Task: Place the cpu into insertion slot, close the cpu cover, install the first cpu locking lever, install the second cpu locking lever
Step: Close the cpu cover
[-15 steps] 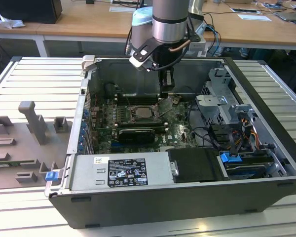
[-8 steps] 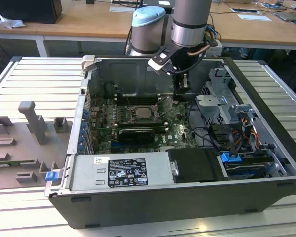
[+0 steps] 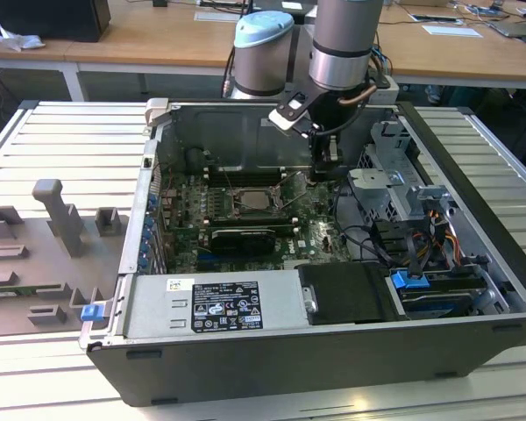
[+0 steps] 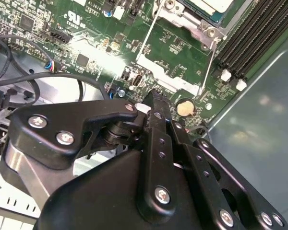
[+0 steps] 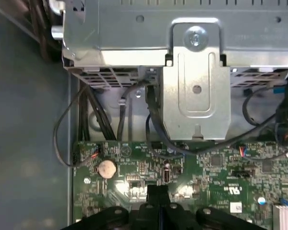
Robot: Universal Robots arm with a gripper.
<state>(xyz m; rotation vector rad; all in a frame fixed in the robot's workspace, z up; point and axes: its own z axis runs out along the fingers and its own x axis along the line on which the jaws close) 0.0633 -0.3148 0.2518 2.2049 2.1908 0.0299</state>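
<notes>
Cpu [image 3: 259,200] lies in the insertion slot [image 3: 238,207] on the green board [image 3: 186,212] — mid-case in the exterior view. Just to that view's right the gripper [image 3: 326,172] hangs low over the board, fingers pinched together on nothing — farther right stands a metal drive cage [image 3: 394,189].

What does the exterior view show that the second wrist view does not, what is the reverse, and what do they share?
Exterior view: the whole open computer case, its labelled power supply, the black graphics card, the drive cage, and grey fixture blocks at the exterior view's left.
Second wrist view: the round coin battery just beyond the gripper, and the white latches of the memory slots.
Shared: the gripper, shut, the green motherboard, the cpu in its slot with the cpu cover open, and the memory slots.
</notes>
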